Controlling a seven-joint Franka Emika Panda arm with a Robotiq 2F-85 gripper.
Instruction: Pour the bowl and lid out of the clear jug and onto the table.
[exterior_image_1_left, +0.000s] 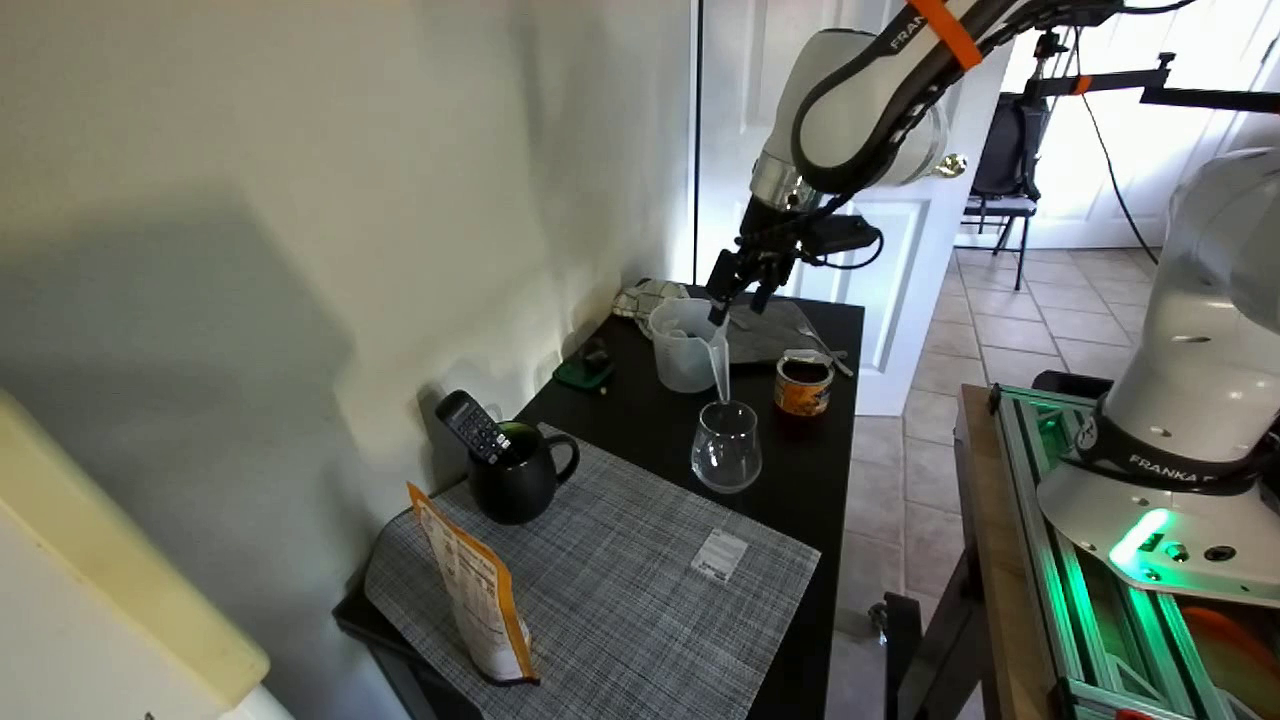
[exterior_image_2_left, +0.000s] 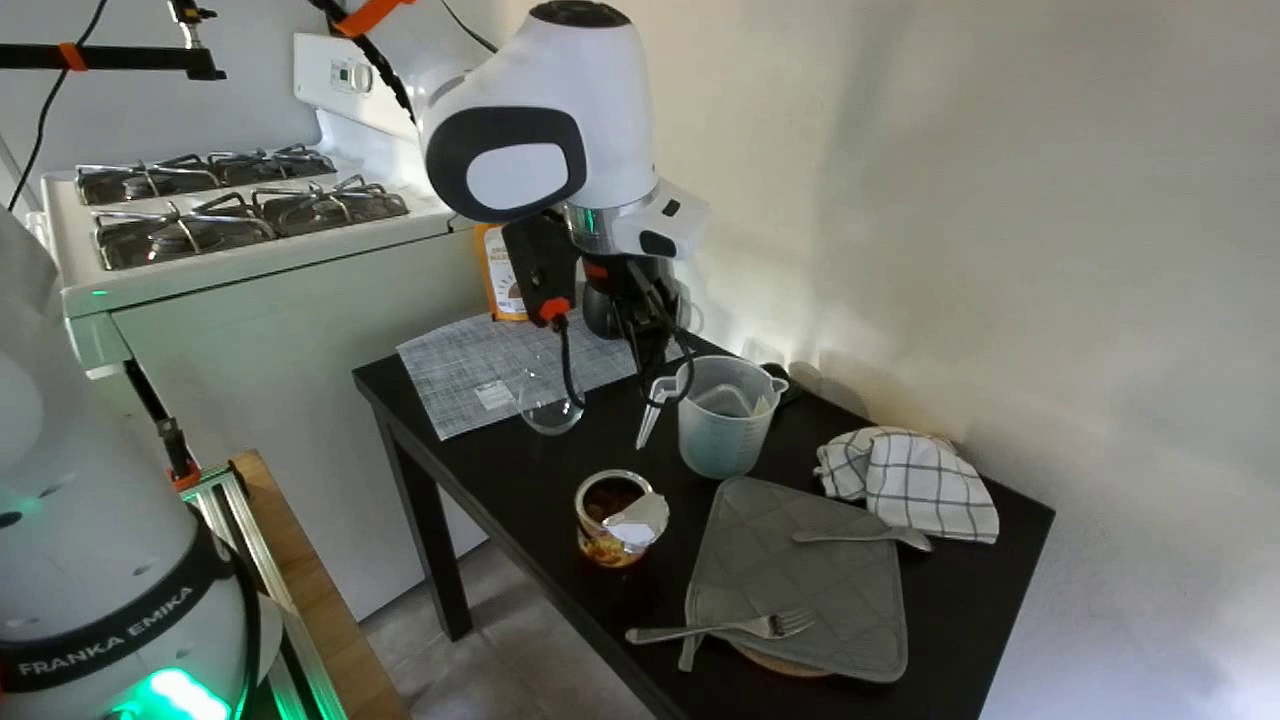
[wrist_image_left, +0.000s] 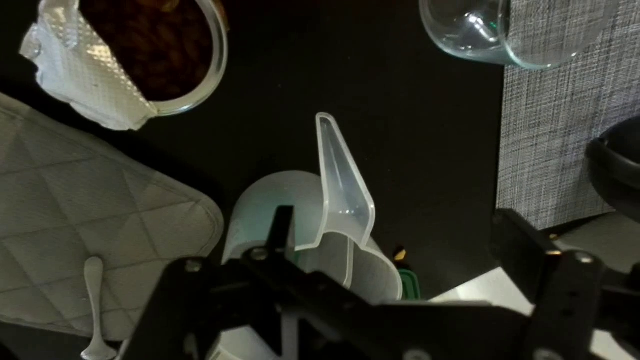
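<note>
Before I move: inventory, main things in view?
table: 1, black, by wall
placemat: 1, grey, table
jug: 1, whitish, table
contents: count unclear, pale, in jug
glass: 1, clear, beside placemat
can: 1, orange, table
pot holder: 1, grey, table
fork, spoon: 1 each, silver, on pot holder
towel: 1, white, table
vessel: 1, black, placemat
remote: 1, black, in vessel
pouch: 1, white-orange, placemat
stove: 1, white, background
arm: 1, white, above table
claw: 1, black, above jug
</note>
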